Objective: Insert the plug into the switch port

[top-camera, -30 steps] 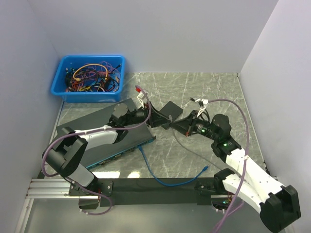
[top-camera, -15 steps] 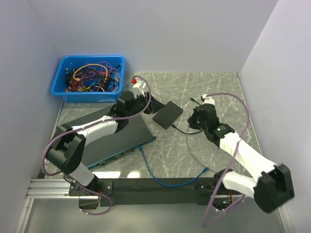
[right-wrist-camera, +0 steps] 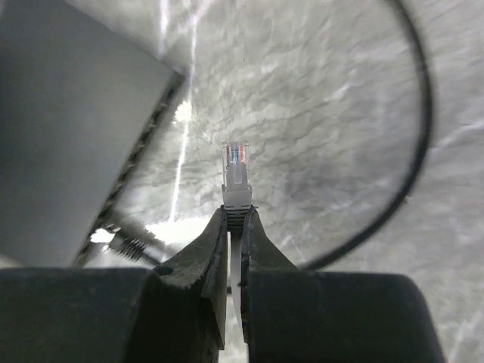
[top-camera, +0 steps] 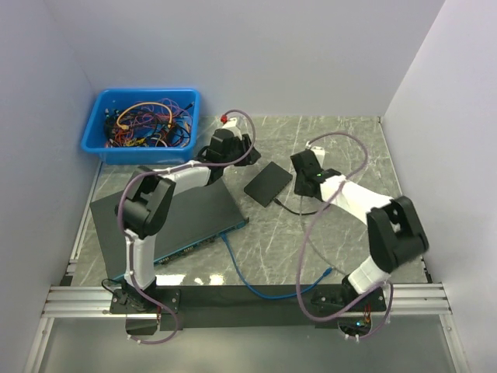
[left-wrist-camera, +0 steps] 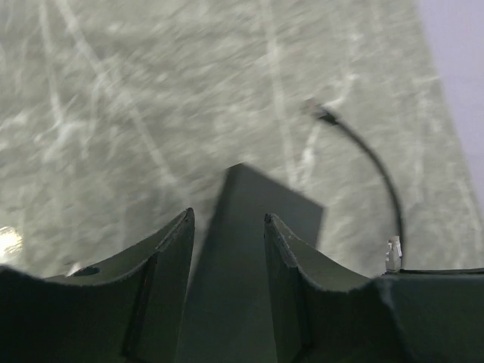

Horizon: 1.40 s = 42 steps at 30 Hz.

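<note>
Right wrist view: the right gripper (right-wrist-camera: 236, 215) has its jaws pinched together on one plug (right-wrist-camera: 236, 168), a clear moulded connector with coloured wires showing through its body and a pale collar at the base. The plug stands upright past the fingertips, above the marbled table (right-wrist-camera: 318, 98). It is near the port edge of the small black switch (right-wrist-camera: 68, 136) on the left but not touching it. One black cable (right-wrist-camera: 416, 151) loops round on the right.

Left wrist view: the left gripper (left-wrist-camera: 228, 217) has its jaws apart with nothing clamped. A corner of the one switch shows beyond the gap. The single black cable has a connector at its far end.

Top external view: two arms reach over the table, one on each side of the switch. One large flat dark unit (top-camera: 186, 221) lies at the left. One blue bin (top-camera: 141, 155) of tangled cables sits at the back corner. One blue cable (top-camera: 256, 286) trails along the near edge.
</note>
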Available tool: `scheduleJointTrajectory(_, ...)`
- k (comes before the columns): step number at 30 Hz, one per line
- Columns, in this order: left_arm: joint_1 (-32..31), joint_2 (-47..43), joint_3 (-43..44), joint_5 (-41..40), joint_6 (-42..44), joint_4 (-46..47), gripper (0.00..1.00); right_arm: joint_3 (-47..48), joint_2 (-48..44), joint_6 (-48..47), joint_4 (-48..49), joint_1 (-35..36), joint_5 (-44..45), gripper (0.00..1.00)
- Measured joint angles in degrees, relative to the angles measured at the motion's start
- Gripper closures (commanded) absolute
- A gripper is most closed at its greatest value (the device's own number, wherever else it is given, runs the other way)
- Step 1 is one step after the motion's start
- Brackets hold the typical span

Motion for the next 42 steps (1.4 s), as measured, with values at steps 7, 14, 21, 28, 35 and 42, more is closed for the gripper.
scheduleJointTrajectory(7,3.0,6.4,1.6,3.3,0.8,-1.2,0.54,1.7,10.8,-1.4,1.3,0.2,-4.0,1.0)
scheduleJointTrajectory(14,3.4,10.1,4.2,8.0,2.0,-0.3,0.56,5.9,14.3,-3.7,2.1,1.5,-7.0,1.0)
scheduleJointTrajectory(21,3.2,13.6,6.3,13.0,2.7,1.2,0.57,7.9,16.6,-5.7,2.5,2.3,-10.2,1.0)
scheduleJointTrajectory(28,2.5,16.2,8.4,16.8,4.6,1.6,0.58,8.3,16.9,-7.2,3.2,3.3,-11.6,1.0)
scheduleJointTrajectory(35,1.9,17.9,11.2,18.1,6.5,1.6,0.59,8.2,16.8,-8.5,3.1,5.4,-11.9,1.0)
scheduleJointTrajectory(42,1.9,18.6,12.1,19.7,7.0,1.7,0.59,6.1,15.3,-8.5,3.1,7.0,-12.3,1.0)
